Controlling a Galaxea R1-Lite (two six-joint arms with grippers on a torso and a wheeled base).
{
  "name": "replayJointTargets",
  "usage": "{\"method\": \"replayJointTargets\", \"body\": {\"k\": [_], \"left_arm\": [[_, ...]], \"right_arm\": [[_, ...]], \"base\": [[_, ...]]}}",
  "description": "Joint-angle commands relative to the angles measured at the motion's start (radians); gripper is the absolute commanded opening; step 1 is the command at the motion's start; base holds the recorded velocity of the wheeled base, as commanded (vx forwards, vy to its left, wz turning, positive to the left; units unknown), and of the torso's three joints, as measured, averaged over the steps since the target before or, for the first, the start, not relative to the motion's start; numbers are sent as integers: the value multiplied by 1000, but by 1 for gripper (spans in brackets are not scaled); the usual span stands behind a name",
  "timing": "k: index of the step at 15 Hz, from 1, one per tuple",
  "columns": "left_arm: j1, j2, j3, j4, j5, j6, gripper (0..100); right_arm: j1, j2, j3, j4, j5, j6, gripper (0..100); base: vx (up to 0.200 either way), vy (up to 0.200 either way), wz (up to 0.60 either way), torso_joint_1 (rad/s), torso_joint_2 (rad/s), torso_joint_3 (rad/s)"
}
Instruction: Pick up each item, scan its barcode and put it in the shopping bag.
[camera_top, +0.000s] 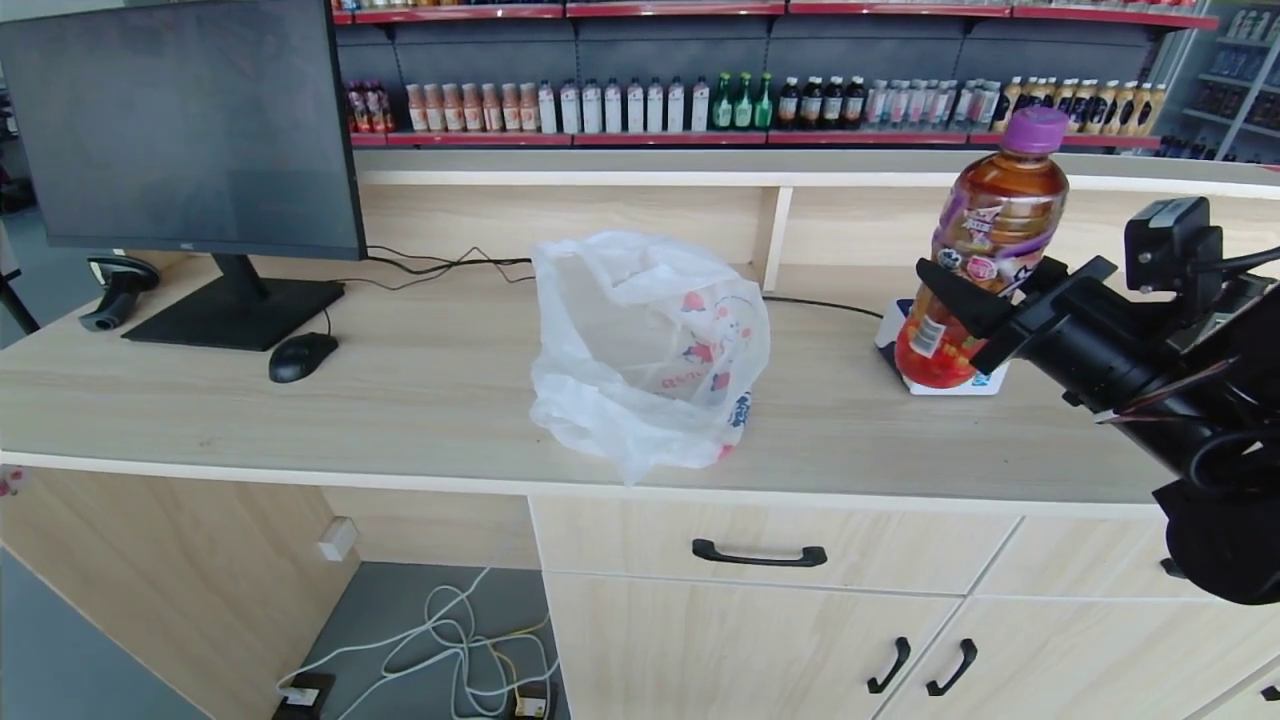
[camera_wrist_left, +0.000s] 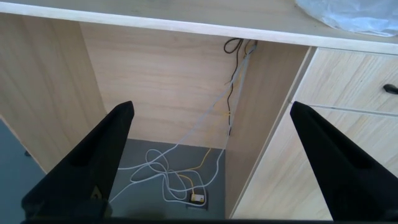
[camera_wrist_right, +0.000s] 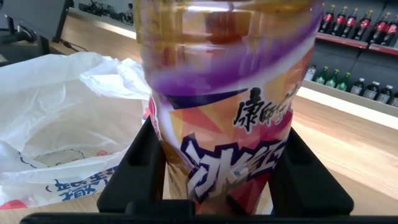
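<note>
Right now the right gripper (camera_top: 985, 300) has its fingers clenched on the lower half of the bottle (camera_top: 1000, 210), which stands upright with its purple cap on top, over a white box (camera_top: 945, 388) at the right of the desk (camera_top: 420, 400). Whether its base rests on the box or hangs just above it I cannot tell. I take the black handheld device by the monitor for the scanner and the step for the scan. To do it well, the pale striped patch low on the label (camera_top: 930, 335), likely the barcode, should be turned square to the reading window and held steady, with no finger across it. After that comes a lift clear of the box and a carry left to the bag (camera_top: 650, 350), whose mouth looks slack, so a slow lowering from above suits it. The left gripper (camera_wrist_left: 211, 109) hangs in front of the desk edge with fingers released. As for writing, the label carries large white characters on purple and orange, and the bag has red and blue print; I do not read either off.
</note>
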Motion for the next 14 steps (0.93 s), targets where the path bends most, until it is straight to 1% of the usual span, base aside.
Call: {"method": "replayJointTargets", "body": {"k": [1, 7, 11, 14], "left_arm": [[0, 1, 0, 0, 1, 0, 100], [0, 1, 0, 0, 1, 0, 100], [0, 0, 0, 0, 1, 0, 100], [0, 0, 0, 0, 1, 0, 100]], "right_arm": [[31, -1, -3, -1, 0, -1, 0], [33, -2, -6, -1, 0, -1, 0], [30, -5, -37, -1, 0, 1, 0], [31, 25, -35, -1, -1, -1, 0]], "base": [[0, 0, 600, 7, -7, 2], [0, 0, 600, 2, 3, 5], [0, 0, 0, 0, 0, 0], [0, 0, 0, 0, 0, 0]]}}
